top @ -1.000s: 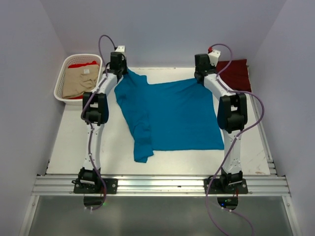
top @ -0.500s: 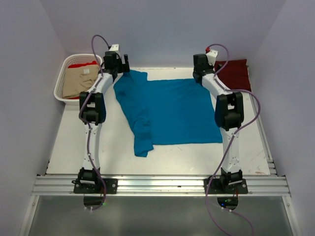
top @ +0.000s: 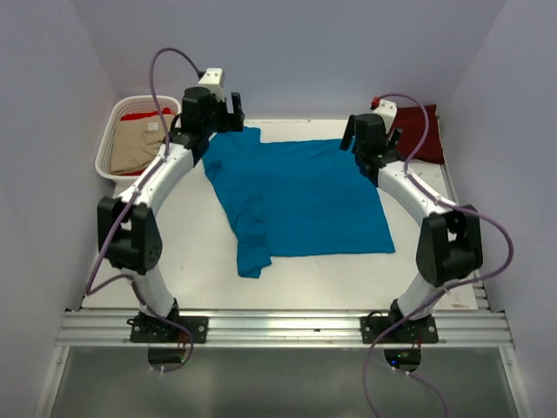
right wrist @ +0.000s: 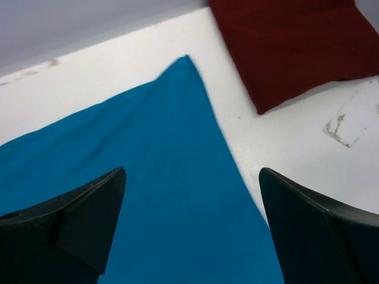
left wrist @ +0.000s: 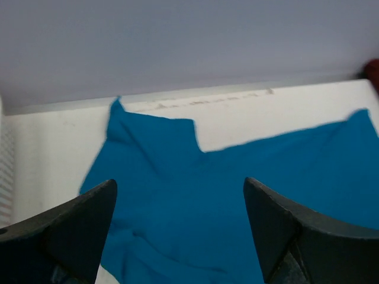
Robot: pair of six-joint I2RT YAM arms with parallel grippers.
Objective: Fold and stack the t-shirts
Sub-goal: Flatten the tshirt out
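I have the teal-blue t-shirt [top: 296, 196] lying spread on the tabletop [top: 174, 261] in the middle of the top view. Its far edge runs along the upper part of the frame. The left side is doubled over in a rumpled band that trails toward the lower left.

Both tools are released and grasp nothing. The left tool [left wrist: 179, 183] hangs over the shirt's upper-left corner, and the right tool [right wrist: 192, 171] hangs over its upper-right corner. Each has its jaws wide apart with cloth showing between them.

The dark maroon t-shirt [top: 422, 131] sits folded at the upper right, just beside the teal corner but not touching it. The beige t-shirt [top: 139, 144] and the red t-shirt [top: 144, 114] wait in the white basket [top: 109, 139] at the upper left.

I judge the laying-out step done and the fold itself not yet begun. My next move should be to flatten that bunched left band. Then I need a fresh pinch on two edge points so the fold goes over evenly.
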